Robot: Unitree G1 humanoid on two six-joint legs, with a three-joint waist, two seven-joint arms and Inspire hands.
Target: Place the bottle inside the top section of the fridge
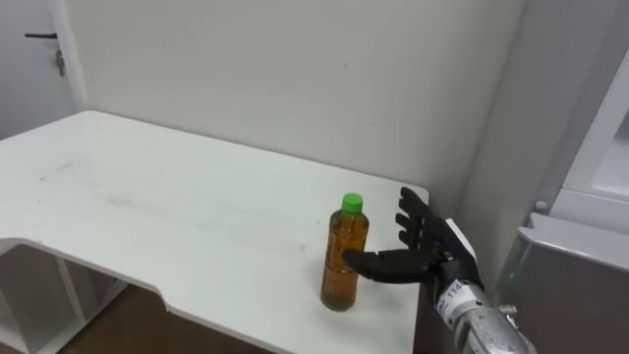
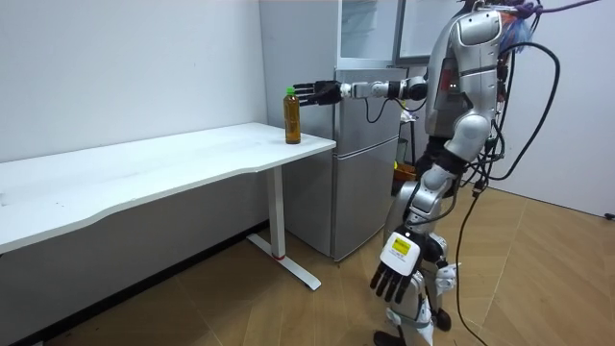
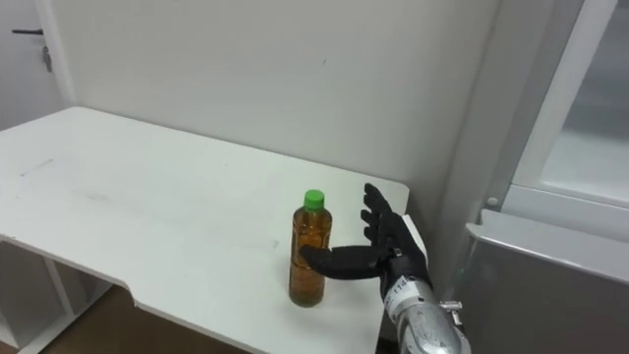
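**Right hand open beside upright bottle at worktop end**

1. Right hand [image 1: 428,242]: reached out over the right end of the worktop. The fingers are straight, slightly spread and pointing level over the worktop, with the palm turned toward the bottle. The thumb is stretched out sideways and lies across the near face of the bottle at mid-height. Nothing is curled round the bottle, and the pictures do not show whether the thumb presses on it.

2. Bottle [image 1: 345,234]: stands upright on the worktop, just to the left of the right hand. It has a green cap and amber contents filling most of the body. Its base is near the front edge and close to the right-hand corner.

3. Worktop [image 1: 177,197]: white, with a curved front edge, running along a pale wall [image 1: 295,69]. The bottle is the one object standing on it.

4. Fridge [image 2: 365,144]: grey, standing just beside the right end of the worktop, with the upper compartment above the level of the worktop.

5. Left hand [image 2: 392,277]: hangs low at the robot's side, fingers relaxed and pointing at the floor, holding nothing.

6. Stance: in the room view the robot stands upright in front of the fridge, with the right arm stretched level toward the bottle.
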